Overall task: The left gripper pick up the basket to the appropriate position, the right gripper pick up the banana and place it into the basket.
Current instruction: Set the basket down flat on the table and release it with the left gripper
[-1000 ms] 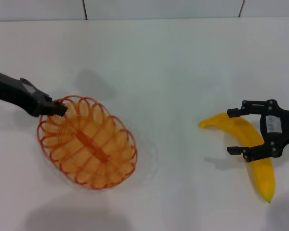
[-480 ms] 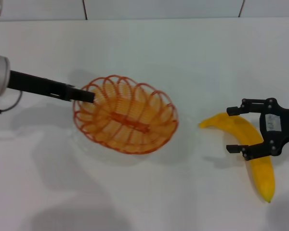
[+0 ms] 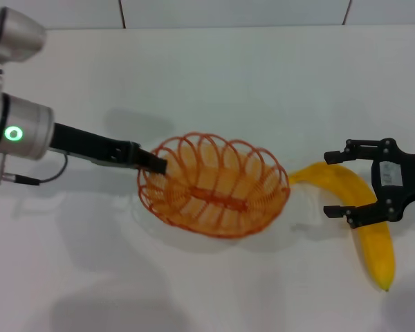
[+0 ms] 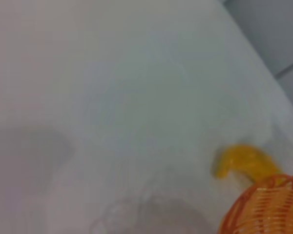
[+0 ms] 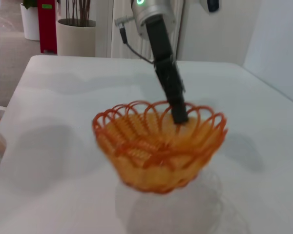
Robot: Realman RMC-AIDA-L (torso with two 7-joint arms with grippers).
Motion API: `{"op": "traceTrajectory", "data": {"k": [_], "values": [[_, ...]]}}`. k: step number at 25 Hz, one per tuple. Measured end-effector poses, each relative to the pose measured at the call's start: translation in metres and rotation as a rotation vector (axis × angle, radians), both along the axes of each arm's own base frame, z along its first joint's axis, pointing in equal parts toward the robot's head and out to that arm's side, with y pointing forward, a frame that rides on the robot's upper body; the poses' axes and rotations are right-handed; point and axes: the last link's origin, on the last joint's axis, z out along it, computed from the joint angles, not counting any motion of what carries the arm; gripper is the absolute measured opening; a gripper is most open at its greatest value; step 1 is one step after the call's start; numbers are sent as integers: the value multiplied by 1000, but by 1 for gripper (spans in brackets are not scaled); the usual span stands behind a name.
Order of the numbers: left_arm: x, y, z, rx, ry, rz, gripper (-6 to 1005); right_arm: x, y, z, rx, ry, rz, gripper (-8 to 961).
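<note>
Carried rightward, the basket [image 3: 214,185] now hangs mid-frame, its rim clamped in the left gripper [image 3: 152,163]. Its right end overlaps the banana [image 3: 363,218] stem. Right gripper [image 3: 339,185], jaws apart, straddles the banana.

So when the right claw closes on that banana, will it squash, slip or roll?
The banana looks smooth and glossy, so it may slip between the fingers of the right claw. Its curved body lies flat on the table, so rolling seems unlikely. It looks firm, probably not squashing.
</note>
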Motion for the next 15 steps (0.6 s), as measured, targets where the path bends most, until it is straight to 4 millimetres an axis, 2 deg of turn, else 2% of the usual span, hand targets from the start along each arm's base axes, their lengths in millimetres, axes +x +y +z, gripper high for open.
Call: {"op": "traceTrajectory", "data": {"k": [10, 15], "values": [[4, 5, -28, -42, 115, 50, 86, -2, 2, 0, 1, 1, 6, 878], [6, 4, -37, -58, 120, 67, 88, -3, 3, 0, 0, 0, 10, 878]]}}
